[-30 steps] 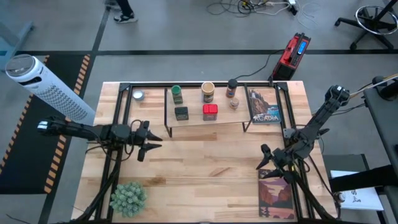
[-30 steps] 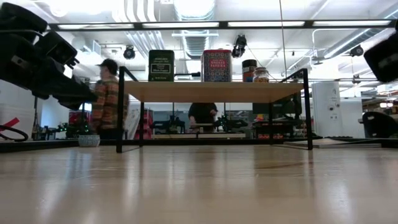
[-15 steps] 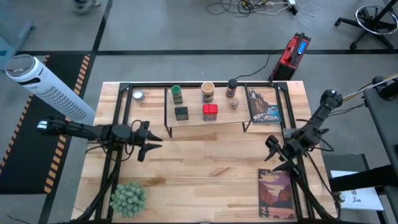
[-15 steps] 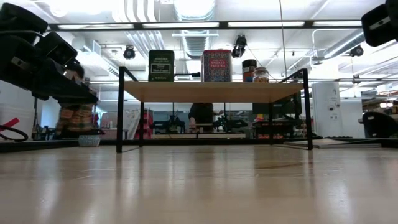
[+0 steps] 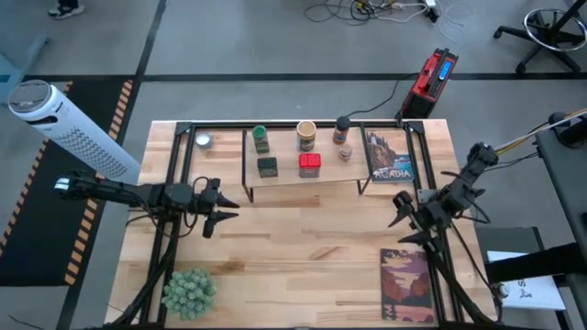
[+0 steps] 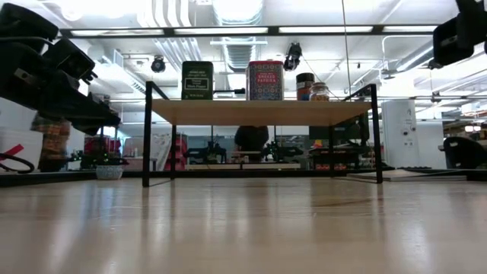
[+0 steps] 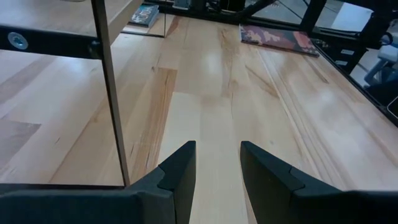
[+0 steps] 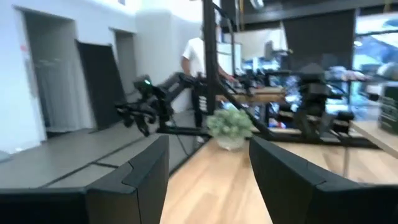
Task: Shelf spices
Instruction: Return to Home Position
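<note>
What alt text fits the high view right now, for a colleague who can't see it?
Six spice containers stand on the shelf at the far side of the table, among them a red tin and a dark tin. Both arms are clear of it, the left gripper and right gripper open and empty.

The left arm (image 5: 110, 191) stretches level, left gripper (image 5: 223, 209) spread and empty; the right arm (image 5: 468, 179) bends, right gripper (image 5: 401, 218) spread too.

We see the shelf (image 5: 284, 176) at upper centre carrying the spices (image 5: 309, 164); one book (image 5: 389, 156) lies right of it, the plant ball (image 5: 189, 291) lower left.
</note>
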Robot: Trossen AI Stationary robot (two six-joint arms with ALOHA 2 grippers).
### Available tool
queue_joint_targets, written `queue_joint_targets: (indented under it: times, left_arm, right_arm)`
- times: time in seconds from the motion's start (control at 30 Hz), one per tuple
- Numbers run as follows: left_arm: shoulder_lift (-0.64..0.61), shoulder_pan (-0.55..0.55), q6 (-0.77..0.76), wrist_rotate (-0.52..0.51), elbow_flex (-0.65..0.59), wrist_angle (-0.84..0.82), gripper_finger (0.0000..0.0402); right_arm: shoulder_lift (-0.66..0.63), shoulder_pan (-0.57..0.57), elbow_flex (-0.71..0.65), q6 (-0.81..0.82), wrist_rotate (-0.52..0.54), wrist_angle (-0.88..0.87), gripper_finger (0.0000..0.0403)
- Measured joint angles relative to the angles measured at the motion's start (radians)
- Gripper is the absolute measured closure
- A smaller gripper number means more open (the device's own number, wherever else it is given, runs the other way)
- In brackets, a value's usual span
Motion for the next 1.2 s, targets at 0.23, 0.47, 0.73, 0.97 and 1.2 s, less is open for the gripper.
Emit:
queue_joint_targets:
  times: [0.23,0.47,0.73,0.97,1.2]
  left_arm:
    - [0.000,0.000,0.000,0.000,0.000,0.001,0.0287]
    - [0.001,0.000,0.000,0.000,0.000,0.001,0.0287]
    - [0.000,0.000,0.000,0.000,0.000,0.002,0.0287]
    - [0.000,0.000,0.000,0.000,0.000,0.002,0.0287]
    - [0.000,0.000,0.000,0.000,0.000,0.002,0.0287]
  right_arm:
    - [0.000,-0.099,0.000,0.058,0.040,0.004,0.0204]
    - [0.000,-0.184,0.000,0.170,0.245,0.003,0.0204]
    - [0.000,-0.249,-0.001,0.139,0.235,-0.038,0.0204]
    - [0.000,-0.264,-0.001,0.111,0.235,-0.087,0.0204]
    - [0.000,-0.264,-0.001,0.001,0.236,-0.087,0.0204]
